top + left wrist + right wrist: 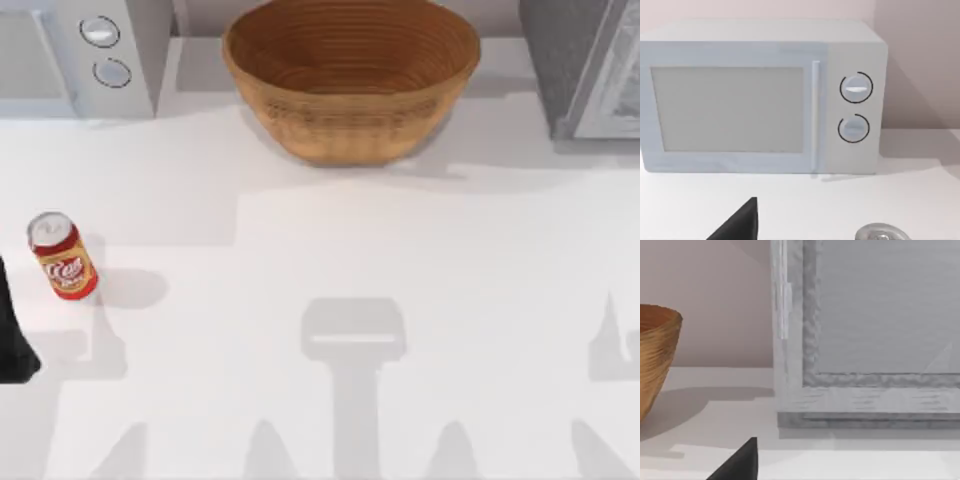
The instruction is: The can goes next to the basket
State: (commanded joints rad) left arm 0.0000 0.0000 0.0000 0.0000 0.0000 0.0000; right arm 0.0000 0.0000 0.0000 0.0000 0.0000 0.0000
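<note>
The can [62, 256] was seen standing upright on the white table [400, 250], near the table's left edge, with its silver top [882, 233] also caught at the margin of the left wrist view. The basket [350, 75] was set at the back of the table, near the middle, well apart from the can; part of its woven wall [655, 355] was shown in the right wrist view. A white microwave [760, 97] was placed at the back left, beside the basket, and a grey framed appliance [865, 335] at the back right.

A dark part of the left arm [12, 330] was seen at the left edge, just beside the can. A dark finger tip [740, 224] was seen in the left wrist view, near the can's top, and another [740, 464] in the right wrist view. Whether either gripper's fingers were spread or pressed together could not be told.
</note>
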